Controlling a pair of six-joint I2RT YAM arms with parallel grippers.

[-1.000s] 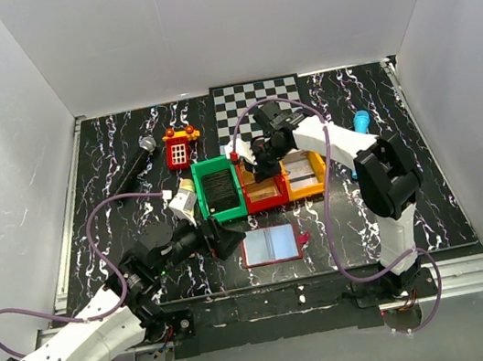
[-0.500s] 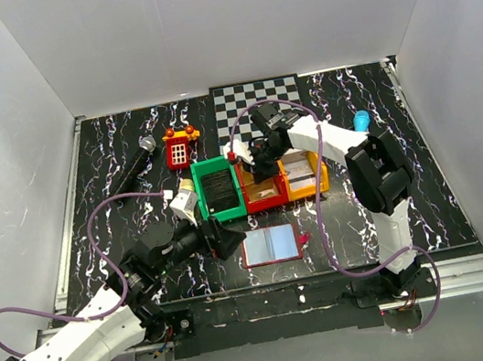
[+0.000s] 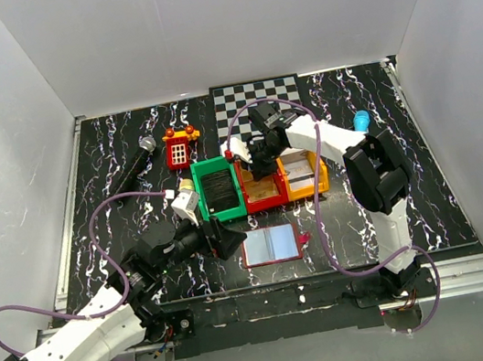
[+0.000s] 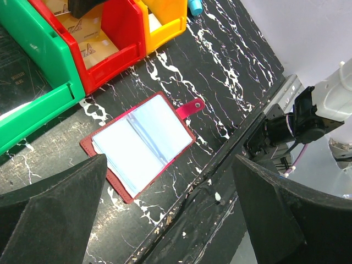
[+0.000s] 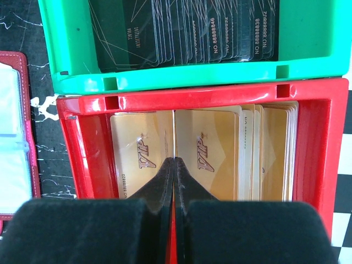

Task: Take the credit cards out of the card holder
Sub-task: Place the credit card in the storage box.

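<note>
Tan-gold cards (image 5: 204,149) in red bin (image 5: 181,100): slanted "VIP" on two front ones, small edge print unreadable. Dark cards (image 5: 187,33) in green bin (image 5: 165,77): "NO 8888846", "NO 8888838"; remaining print illegible.

The right gripper (image 5: 174,160) comes in from the bottom of the frame, its two black fingers pressed together, tips over the red bin (image 5: 181,94) at centre. A row of tan-gold cards (image 5: 220,154) marked VIP stands on edge in that bin. Directly above, touching it, the green bin (image 5: 165,74) holds dark cards (image 5: 192,33) with pale numbers. At the left edge the card holder (image 5: 14,137) lies open, pale sleeves up, on the black marbled table (image 5: 22,33). A checkerboard (image 5: 345,165) shows at the right edge.
</note>
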